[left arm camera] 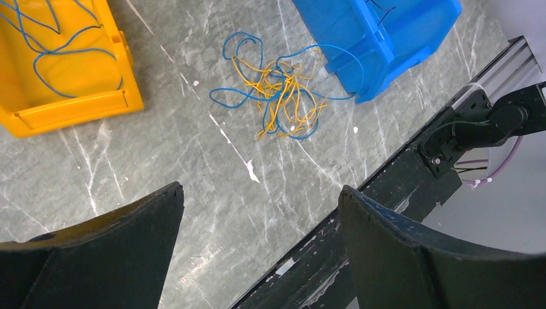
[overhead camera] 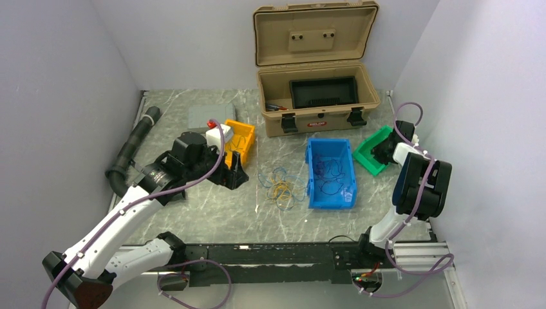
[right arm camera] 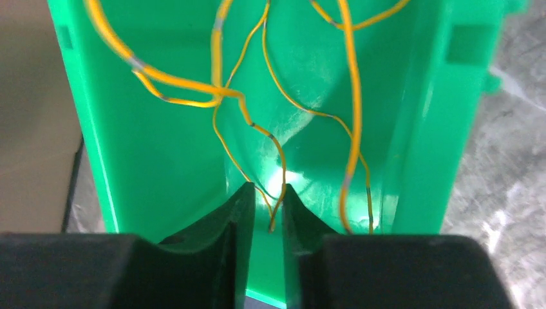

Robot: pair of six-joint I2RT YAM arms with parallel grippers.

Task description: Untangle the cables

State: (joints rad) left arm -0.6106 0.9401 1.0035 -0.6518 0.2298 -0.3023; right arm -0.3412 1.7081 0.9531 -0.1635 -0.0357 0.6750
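A tangle of thin yellow and blue cables (overhead camera: 282, 185) lies on the marble table between the bins; in the left wrist view the cables (left arm camera: 283, 96) sit ahead of the fingers. My left gripper (overhead camera: 235, 174) hovers left of the tangle, open and empty (left arm camera: 261, 193). My right gripper (overhead camera: 385, 149) reaches into the green bin (overhead camera: 367, 158). Its jaws (right arm camera: 265, 190) stand a narrow gap apart, and a bend of yellow wire (right arm camera: 275, 206) hangs loose in that gap. Several yellow wires (right arm camera: 222, 93) lie in the green bin (right arm camera: 161, 141).
A yellow bin (overhead camera: 244, 132) holds blue wires (left arm camera: 45, 48). A blue bin (overhead camera: 331, 193) with dark wires stands right of the tangle. An open tan toolbox (overhead camera: 315, 116) stands at the back, a black corrugated hose (overhead camera: 132, 145) at the left, the black rail (left arm camera: 386, 187) along the near edge.
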